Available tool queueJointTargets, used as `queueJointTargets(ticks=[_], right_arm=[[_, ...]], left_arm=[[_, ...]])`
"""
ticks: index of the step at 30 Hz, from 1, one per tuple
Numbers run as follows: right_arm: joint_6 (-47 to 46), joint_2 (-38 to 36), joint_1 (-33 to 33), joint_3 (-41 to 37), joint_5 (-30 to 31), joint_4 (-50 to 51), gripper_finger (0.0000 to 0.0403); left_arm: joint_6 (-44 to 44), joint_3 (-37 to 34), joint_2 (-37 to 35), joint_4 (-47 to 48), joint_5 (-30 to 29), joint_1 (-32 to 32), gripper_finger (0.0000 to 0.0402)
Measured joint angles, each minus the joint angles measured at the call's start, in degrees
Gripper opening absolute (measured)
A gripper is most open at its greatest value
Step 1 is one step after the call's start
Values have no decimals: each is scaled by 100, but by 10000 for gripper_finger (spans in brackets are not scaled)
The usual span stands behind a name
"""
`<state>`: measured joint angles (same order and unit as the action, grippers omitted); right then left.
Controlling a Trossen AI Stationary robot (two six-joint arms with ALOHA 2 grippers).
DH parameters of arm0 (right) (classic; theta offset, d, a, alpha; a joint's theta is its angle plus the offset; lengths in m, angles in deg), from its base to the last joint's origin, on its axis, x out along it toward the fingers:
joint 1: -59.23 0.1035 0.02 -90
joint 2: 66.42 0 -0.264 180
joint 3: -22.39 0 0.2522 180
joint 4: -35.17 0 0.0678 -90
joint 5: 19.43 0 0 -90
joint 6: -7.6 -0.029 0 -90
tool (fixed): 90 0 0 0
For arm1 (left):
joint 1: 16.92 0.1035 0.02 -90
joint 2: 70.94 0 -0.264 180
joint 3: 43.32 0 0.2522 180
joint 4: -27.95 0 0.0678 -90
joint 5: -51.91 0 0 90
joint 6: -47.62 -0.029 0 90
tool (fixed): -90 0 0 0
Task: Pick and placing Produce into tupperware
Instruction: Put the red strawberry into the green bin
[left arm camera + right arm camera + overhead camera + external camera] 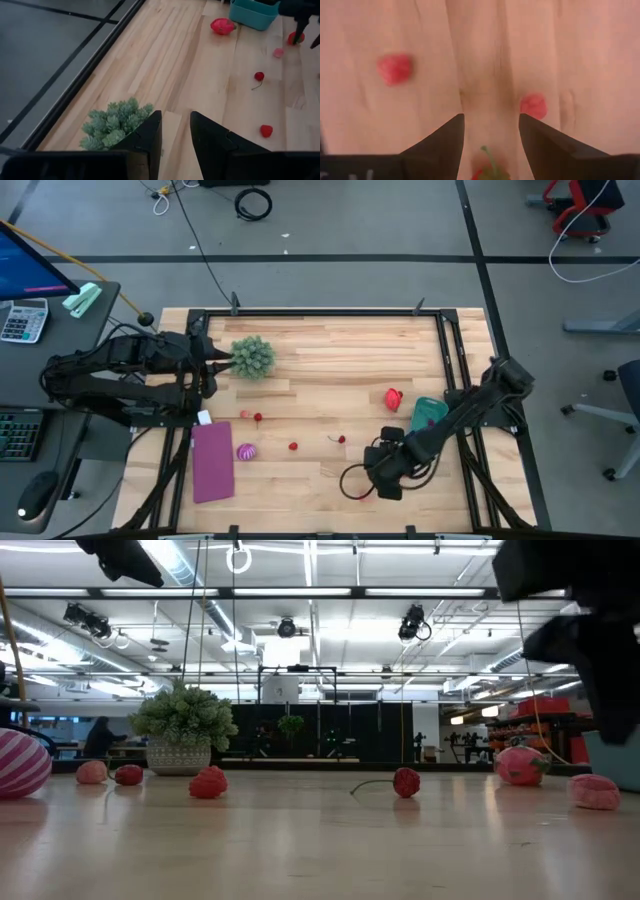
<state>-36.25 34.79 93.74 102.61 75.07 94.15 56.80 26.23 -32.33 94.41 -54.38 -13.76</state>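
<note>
Small red and pink produce pieces lie scattered on the wooden table: a stemmed cherry [341, 439], red bits [293, 446] [258, 417], a larger red fruit [393, 398] and a striped magenta ball [246, 451]. The teal tupperware [428, 415] stands near the right edge. My right gripper [491, 131] is open, pointing down over the near-right area. A red piece with a green stem [487, 170] lies between its fingers, apart from both. Another red piece [395, 68] and a pink one [534, 105] lie ahead. My left gripper [175, 131] waits open beside the green plant ball [117, 127].
A flat purple mat [212, 462] lies at the near-left, next to the striped ball. The potted green plant ball [251, 357] sits at the far left by my left gripper. A black frame [330, 311] borders the table. Bare wood [320, 370] spans the far middle.
</note>
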Motion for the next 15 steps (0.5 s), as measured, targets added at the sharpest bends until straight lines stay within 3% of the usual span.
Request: queueJointTargets(ticks=[15], right_arm=[[-407, 325, -20, 2, -564, 407, 193]], left_arm=[[23, 0, -1, -10, 0, -2, 107]])
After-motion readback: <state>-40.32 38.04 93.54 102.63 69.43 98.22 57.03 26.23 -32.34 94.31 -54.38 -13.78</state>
